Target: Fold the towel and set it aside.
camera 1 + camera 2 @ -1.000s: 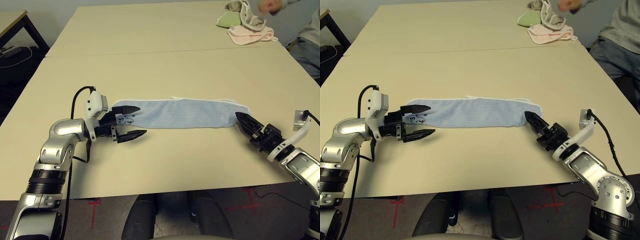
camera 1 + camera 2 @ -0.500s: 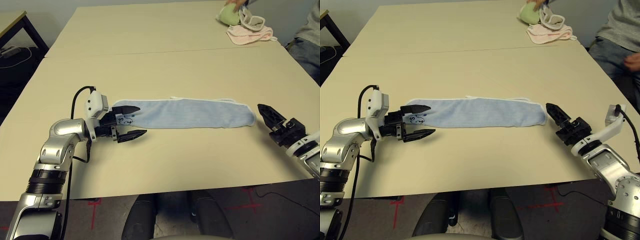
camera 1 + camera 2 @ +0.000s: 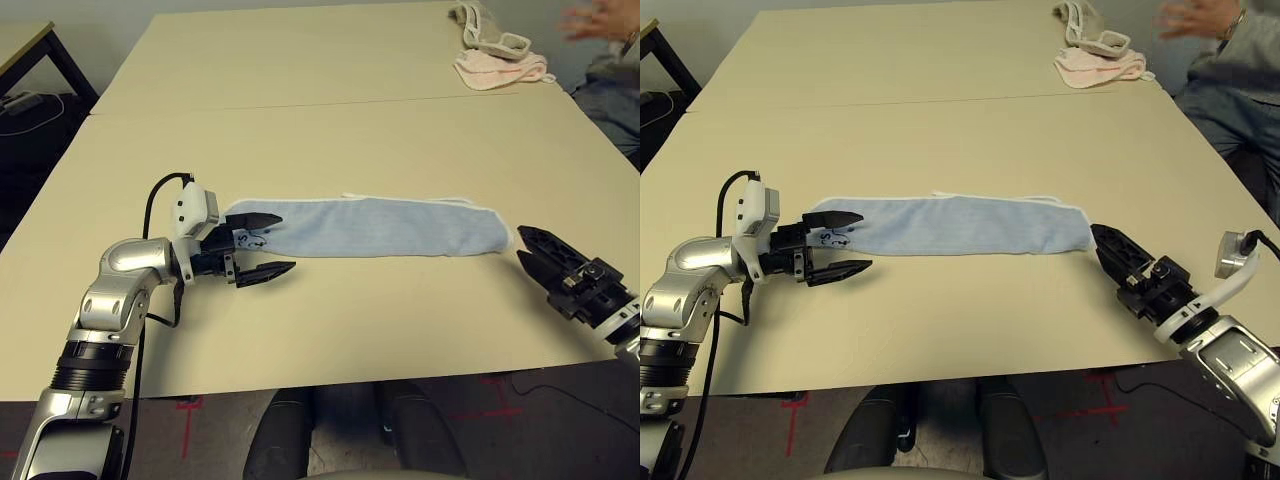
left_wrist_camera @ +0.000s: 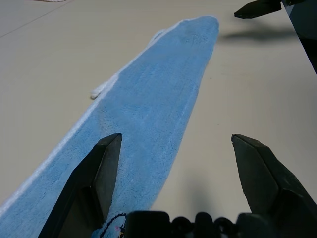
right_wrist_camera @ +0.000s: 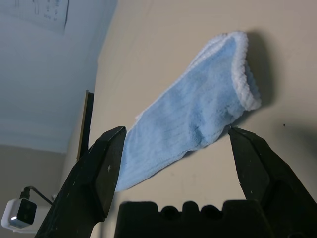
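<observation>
Towel [image 3: 370,226] flat on desk [image 3: 330,120], folded into long strip spanning between both tools. Left tool [image 3: 256,245] jaws apart, straddling its end, poised to pinch. Right tool [image 3: 1121,262] apart, just beside opposite end, untouching. Likely next fold.

Light: even, bright, from overhead.
Shadows: soft, short.
Blur: person's hand [image 3: 597,20] smeared; wrist-view fingers soft.

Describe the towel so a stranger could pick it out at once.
On the near half of the beige table, between the robot's two open claws, lies the towel, a long flat strip. It is light blue with white edging, unlike the pink cloth at the far right corner.
</observation>
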Controlling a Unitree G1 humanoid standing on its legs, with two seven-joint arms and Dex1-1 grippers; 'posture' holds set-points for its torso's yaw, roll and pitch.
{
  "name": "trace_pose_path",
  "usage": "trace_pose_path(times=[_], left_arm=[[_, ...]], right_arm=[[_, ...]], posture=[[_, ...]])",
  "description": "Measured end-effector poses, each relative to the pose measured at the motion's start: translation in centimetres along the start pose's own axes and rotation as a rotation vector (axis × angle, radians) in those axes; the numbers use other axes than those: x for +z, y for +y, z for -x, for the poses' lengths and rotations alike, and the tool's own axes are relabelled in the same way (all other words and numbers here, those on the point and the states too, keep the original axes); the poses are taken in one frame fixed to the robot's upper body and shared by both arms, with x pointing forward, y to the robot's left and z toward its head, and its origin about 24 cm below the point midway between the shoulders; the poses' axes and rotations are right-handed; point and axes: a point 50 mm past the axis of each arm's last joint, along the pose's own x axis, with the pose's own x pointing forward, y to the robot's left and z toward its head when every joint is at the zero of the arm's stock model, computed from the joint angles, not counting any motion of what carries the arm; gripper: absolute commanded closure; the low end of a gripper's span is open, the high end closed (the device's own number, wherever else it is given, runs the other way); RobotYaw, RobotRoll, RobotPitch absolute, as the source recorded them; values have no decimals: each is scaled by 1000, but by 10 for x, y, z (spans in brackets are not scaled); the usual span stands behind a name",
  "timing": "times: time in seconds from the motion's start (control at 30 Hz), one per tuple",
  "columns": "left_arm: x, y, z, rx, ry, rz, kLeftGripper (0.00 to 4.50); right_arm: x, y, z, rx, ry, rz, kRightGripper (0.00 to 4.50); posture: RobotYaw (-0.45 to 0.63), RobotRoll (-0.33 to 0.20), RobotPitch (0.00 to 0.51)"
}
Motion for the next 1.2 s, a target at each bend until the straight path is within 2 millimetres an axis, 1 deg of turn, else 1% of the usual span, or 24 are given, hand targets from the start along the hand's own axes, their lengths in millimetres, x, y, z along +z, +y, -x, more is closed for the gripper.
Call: trace_pose_path(times=[0.37,0.6,0.8,0.93,1.07,1.2], left_arm=[[0,0,0,0,1,4,10],[0,-1,0,-11,0,-1,10],[2,-2,0,-48,-10,-29,10],[3,-4,-2,-79,-20,-43,10],[1,-2,-2,-89,-28,-40,10],[2,-1,-3,-94,-33,-48,10]], right_arm=[[-4,1,-14,-39,-13,-13,11],[-3,-6,-13,-73,-16,-23,11],[-9,-19,-3,-131,-7,-56,11],[-9,-21,-2,-142,-17,-62,11],[-6,-18,-9,-144,-48,-47,11],[-7,-11,-24,-126,-51,-48,11]], posture=[[37,0,166],[37,0,167],[27,0,169],[21,0,169],[22,0,169],[30,0,169]])
